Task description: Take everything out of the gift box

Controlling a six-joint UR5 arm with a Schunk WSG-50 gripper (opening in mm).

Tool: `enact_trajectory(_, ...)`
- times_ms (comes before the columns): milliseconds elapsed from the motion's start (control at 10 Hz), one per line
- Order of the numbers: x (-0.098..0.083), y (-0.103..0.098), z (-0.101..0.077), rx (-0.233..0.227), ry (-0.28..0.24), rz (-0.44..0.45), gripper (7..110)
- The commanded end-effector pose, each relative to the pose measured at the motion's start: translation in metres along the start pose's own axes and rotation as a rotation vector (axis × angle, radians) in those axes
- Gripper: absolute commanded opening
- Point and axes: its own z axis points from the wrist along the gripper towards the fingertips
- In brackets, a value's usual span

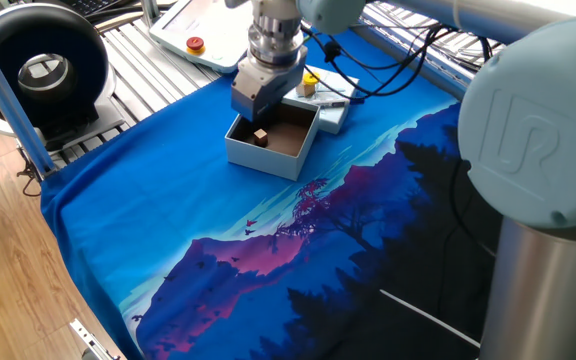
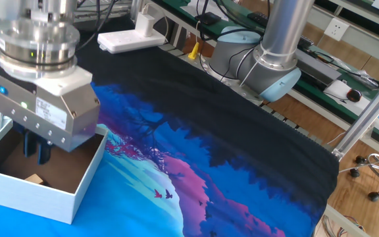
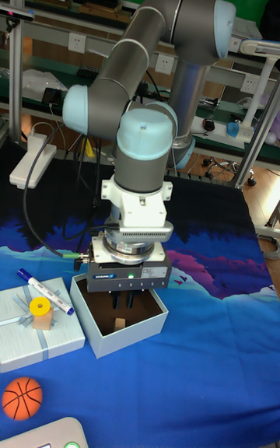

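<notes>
My gripper (image 3: pixel 123 302) hangs inside the open top of the gift box (image 3: pixel 140 329), its 2 dark fingers (image 2: pixel 37 147) pointing straight down, close together with only a narrow gap between them and nothing held. The fingertips sit above the brown floor, just behind the 1 wooden cube (image 3: pixel 119 325) left in the box; in the other fixed view that cube (image 2: pixel 34 178) lies near the box's front wall, apart from my fingers. The box stands on the blue landscape-print cloth (image 1: pixel 218 220) near the cloth's far edge as one fixed view shows it. Beside the box lies the flat lid (image 3: pixel 43 334), touching or nearly touching it, and on the lid rest a yellow disc (image 3: pixel 40 308) stacked on a second cube (image 3: pixel 41 323), plus the pen (image 3: pixel 45 291) along the lid's edge. The orange ball (image 3: pixel 22 398) sits on the cloth in front of the lid, clear of both. A blue label runs across my gripper body with a lit green light beside it; its small writing is too fine to read. My arm's big grey joint cap (image 1: pixel 530 140) carries the raised letters "UR".
</notes>
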Motion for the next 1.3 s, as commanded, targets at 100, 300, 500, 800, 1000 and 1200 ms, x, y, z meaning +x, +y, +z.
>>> enact_trajectory(100,0.005,0.006,0.019,-0.032,0.017,0.027,44)
enact_trajectory(300,-0.002,0.008,0.022,-0.033,0.000,0.027,44)
enact_trajectory(500,-0.005,0.008,0.025,-0.027,-0.001,0.057,44)
enact_trajectory(800,-0.007,0.005,0.029,-0.016,-0.003,0.063,22)
enact_trajectory(1000,-0.008,-0.001,0.029,-0.001,-0.001,0.068,22)
enact_trajectory(1200,-0.008,0.000,0.032,-0.002,-0.003,0.064,22)
